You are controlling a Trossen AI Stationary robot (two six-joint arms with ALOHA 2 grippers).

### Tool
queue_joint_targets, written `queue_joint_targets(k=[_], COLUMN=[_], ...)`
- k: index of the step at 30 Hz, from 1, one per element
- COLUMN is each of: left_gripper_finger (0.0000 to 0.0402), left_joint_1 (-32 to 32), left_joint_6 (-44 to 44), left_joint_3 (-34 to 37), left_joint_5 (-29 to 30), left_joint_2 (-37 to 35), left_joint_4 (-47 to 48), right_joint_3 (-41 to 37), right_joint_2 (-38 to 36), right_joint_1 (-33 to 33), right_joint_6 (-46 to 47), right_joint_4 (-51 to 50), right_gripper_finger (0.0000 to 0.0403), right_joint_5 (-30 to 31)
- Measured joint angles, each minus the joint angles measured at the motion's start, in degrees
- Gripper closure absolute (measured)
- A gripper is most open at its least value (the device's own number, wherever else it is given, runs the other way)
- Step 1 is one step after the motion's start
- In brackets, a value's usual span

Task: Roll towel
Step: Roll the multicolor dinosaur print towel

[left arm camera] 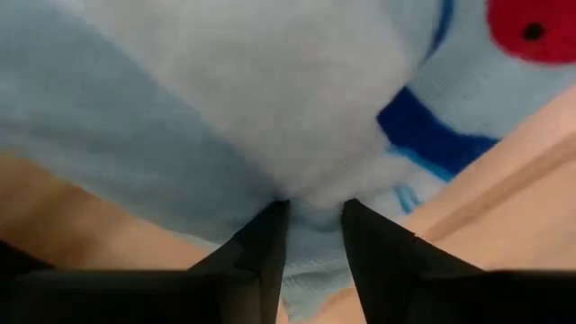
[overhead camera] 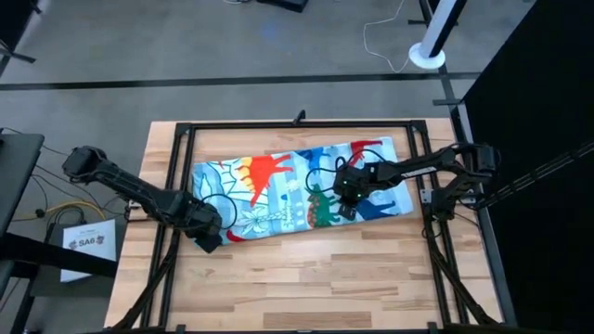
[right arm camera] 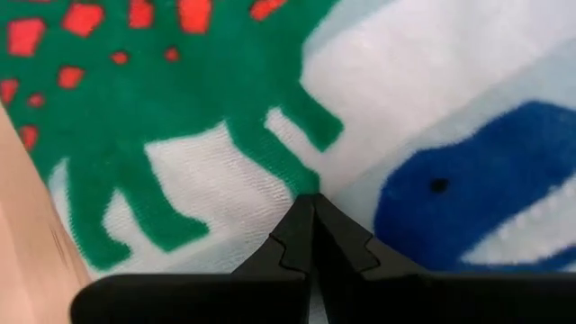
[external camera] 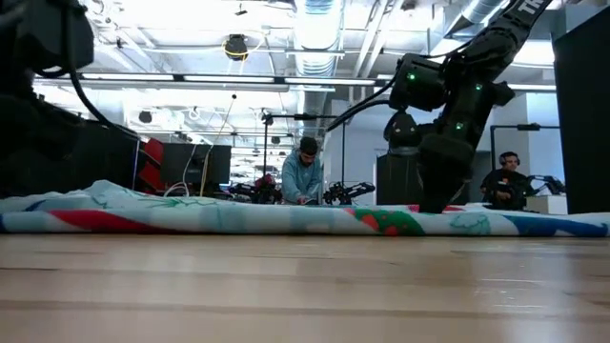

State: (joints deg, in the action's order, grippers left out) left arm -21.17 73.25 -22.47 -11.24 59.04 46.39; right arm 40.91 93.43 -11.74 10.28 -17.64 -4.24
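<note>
Left gripper (overhead camera: 210,239) pinches towel (overhead camera: 278,186) edge; right gripper (overhead camera: 345,206) fingers together, pressed on towel, wooden surface (overhead camera: 306,278).

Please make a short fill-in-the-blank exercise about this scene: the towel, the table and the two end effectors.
1. The towel lies on a ____ table.
2. The left end effector is at the towel's ____ end in the high view.
3. In the right wrist view, the right end effector has its fingers ____.
4. Beside those fingers, the towel shows a ____ dinosaur shape with red patches.

Missing words: wooden; left; shut; green
</note>
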Motion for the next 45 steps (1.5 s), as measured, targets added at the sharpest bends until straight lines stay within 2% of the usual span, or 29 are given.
queue_joint_targets(k=[9, 12, 17, 23, 27, 30, 33, 40, 45], left_gripper_finger=[0.0328, 0.0331, 0.0334, 0.0335, 0.0335, 0.0335, 0.0335, 0.0335, 0.0335], left_joint_1=[-1.6, -1.6, -0.4, 2.5, 3.0, 3.0, 2.9, 0.2, -0.8], left_joint_6=[0.1, -0.2, -0.1, 2.7, -6.3, -15.2, -20.5, -27.0, -29.0], left_joint_3=[-6.4, -9.2, -12.2, -14.0, -13.9, -13.9, -13.9, -14.2, -16.1], left_joint_5=[-5.0, -4.7, 0.6, 11.7, 14.3, 14.3, 13.2, 1.4, 0.9], left_joint_2=[0.2, 0.2, 0.2, 0.3, 3.3, 7.0, 11.9, 23.3, 23.9], left_joint_4=[6.8, 9.0, 9.9, 9.9, 9.5, 7.3, 5.0, 8.4, 13.3], right_joint_3=[-0.8, -0.8, -0.7, -0.6, -0.6, -0.8, -1.0, -1.0, -1.2], right_joint_2=[-6.9, -8.7, -8.9, -8.9, -8.9, -8.9, -8.9, -9.0, -9.0], right_joint_1=[-0.7, -0.7, 0.4, 1.8, 2.6, 2.8, 2.7, 2.7, 2.2], right_joint_6=[0.2, 0.2, 0.7, -0.9, -5.4, -6.3, -7.2, -8.0, -10.0], right_joint_4=[-6.1, -5.3, -3.2, -2.9, -4.4, -3.8, -4.1, -6.0, -9.1], right_gripper_finger=[0.0403, 0.0403, 0.0403, 0.0403, 0.0403, 0.0403, 0.0403, 0.0403, 0.0403], right_joint_5=[0.7, 0.5, -2.7, -3.2, -3.4, -3.7, -3.6, -3.6, -3.6])
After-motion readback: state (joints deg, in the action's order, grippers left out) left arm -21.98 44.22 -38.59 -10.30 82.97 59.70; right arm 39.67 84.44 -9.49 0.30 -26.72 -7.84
